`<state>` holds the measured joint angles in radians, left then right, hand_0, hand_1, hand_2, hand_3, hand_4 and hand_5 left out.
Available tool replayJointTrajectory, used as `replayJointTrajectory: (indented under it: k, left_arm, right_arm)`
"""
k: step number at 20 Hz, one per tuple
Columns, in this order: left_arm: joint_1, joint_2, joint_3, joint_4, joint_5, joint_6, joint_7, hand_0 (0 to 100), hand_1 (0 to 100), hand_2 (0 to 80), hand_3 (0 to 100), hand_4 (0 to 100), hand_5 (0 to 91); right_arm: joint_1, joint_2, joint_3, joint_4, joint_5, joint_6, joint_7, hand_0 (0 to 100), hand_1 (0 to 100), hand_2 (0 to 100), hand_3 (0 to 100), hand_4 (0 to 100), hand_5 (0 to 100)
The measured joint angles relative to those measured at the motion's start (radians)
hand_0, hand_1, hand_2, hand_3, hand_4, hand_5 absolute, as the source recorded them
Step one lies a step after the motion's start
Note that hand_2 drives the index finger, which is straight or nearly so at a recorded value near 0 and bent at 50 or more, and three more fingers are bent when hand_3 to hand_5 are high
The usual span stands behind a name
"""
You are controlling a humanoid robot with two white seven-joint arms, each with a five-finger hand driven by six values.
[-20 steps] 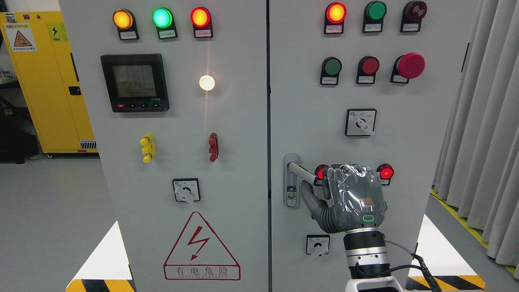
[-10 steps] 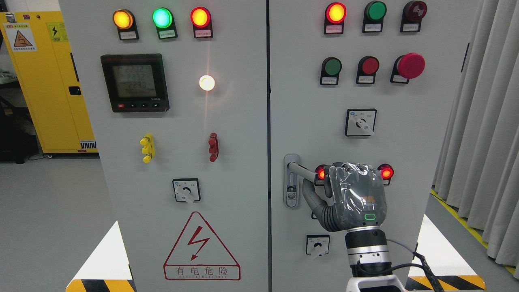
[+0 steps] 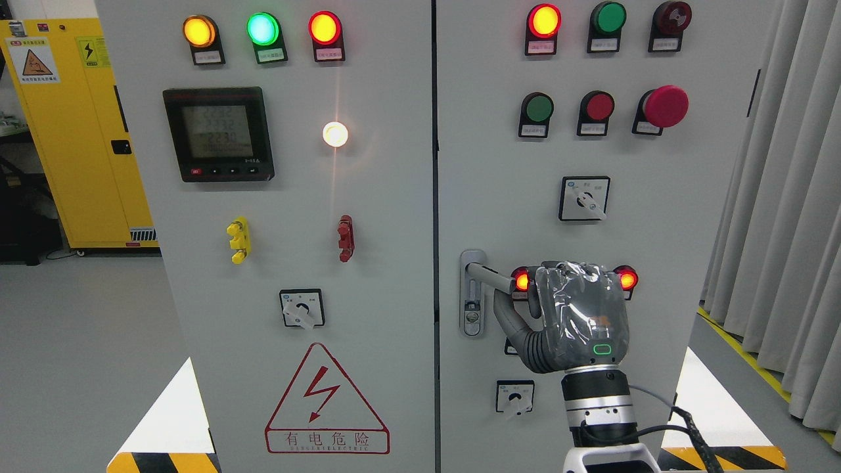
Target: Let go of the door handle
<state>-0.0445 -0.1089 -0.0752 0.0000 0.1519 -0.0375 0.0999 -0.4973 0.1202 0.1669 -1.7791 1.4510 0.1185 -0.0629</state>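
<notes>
**Silver door handle beside the robot's right hand**

Silver-grey metal forms the door handle [image 3: 489, 276], a short lever jutting rightward from a tall oval backplate with a lock below it. It sits low on the right-hand cabinet door [image 3: 690, 197], near the door's left edge. The right hand [image 3: 571, 315], grey and wrapped in clear plastic film, is just right of the lever's outer end with its back toward the camera. Its thumb reaches up beneath the lever; the fingers do not clamp the lever. One robot arm shows, rising from the bottom edge right of the middle.

Two red lamps glow either side of the hand. The same door carries three round lights along its top, two flat buttons plus one red mushroom button [image 3: 665, 106] in the row beneath, and two rotary switches, one above the hand and one below it.

On the left-hand door [image 3: 295, 407] are three lit lamps at the top, one digital meter [image 3: 218, 134], one bright white lamp, one yellow and one red terminal, one rotary switch, and one red lightning warning triangle [image 3: 326, 402].

One yellow cabinet [image 3: 79, 164] stands far left; grey curtains [image 3: 782, 230] hang at right.
</notes>
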Motion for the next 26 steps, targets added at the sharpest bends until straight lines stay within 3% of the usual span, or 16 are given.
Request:
replayJointTrajectory:
  k: [14,22,25,26]
  left_arm:
    - [0.000,0.000,0.000,0.000,0.000,0.000,0.000,12,56,0.0,0,0,0.0]
    - [0.000,0.000,0.000,0.000,0.000,0.000,0.000,12,56,0.0,0,0,0.0]
    - [0.000,0.000,0.000,0.000,0.000,0.000,0.000,12,56,0.0,0,0,0.0]
    - [0.000,0.000,0.000,0.000,0.000,0.000,0.000,12,56,0.0,0,0,0.0]
  right_arm:
    - [0.004,-0.005,-0.001,-0.002,-0.002,0.000,0.001,52,52,98,100,100,100]
    - [0.046,-0.006,-0.001,-0.018,-0.006,-0.003,-0.006,54,52,97,100,100,100]
    - [0.077,-0.008,-0.005,-0.037,-0.008,-0.014,-0.019,55,52,90,100,100,100]
    - [0.091,-0.008,-0.007,-0.046,-0.009,-0.022,-0.026,55,52,80,100,99,100]
